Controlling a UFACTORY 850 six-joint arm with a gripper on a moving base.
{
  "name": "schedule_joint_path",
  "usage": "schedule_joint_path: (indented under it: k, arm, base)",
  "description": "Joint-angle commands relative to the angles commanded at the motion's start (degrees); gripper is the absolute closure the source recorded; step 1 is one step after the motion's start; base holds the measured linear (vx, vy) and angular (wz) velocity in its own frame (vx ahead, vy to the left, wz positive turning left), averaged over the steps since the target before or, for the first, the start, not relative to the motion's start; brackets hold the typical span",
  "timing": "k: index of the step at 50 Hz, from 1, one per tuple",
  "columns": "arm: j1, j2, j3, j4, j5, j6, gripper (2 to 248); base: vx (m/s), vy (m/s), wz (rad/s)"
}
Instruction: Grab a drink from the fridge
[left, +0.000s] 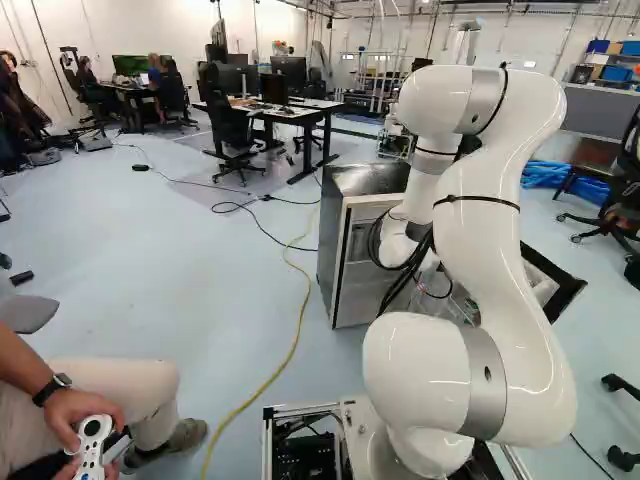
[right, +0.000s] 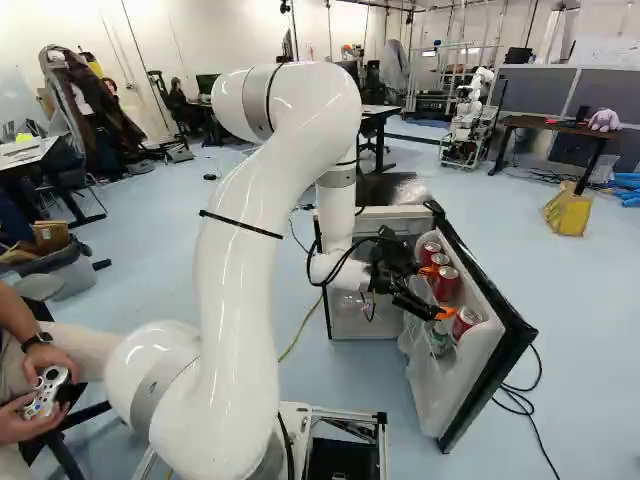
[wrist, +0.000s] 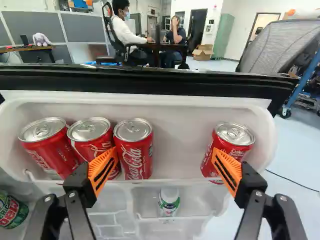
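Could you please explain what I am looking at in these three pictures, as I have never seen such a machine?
It is a white robot arm on a moving base. Two pictures come from base cameras behind the arm, left and right; the third looks from its wrist along the black gripper. Ahead, a small fridge has its door open. Four red cans stand in the door's upper shelf, with a green-and-white container lower down. The gripper's two fingers stand apart, holding nothing.
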Motion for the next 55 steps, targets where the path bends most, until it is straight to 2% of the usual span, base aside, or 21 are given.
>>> schedule_joint_path:
  k: [37,42,43,55]
  arm:
    - [0.0,0.0,0.0,-2.9,0.0,0.0,3]
    - [0.0,0.0,0.0,-3.1,0.0,0.0,8]
    - [0.0,0.0,0.0,-3.1,0.0,0.0,19]
    - [0.0,0.0,0.0,-3.1,0.0,0.0,20]
  base:
    - [0.0,0.0,0.0]
    - [0.0,0.0,0.0]
    - [0.0,0.0,0.0]
    - [0.0,0.0,0.0]
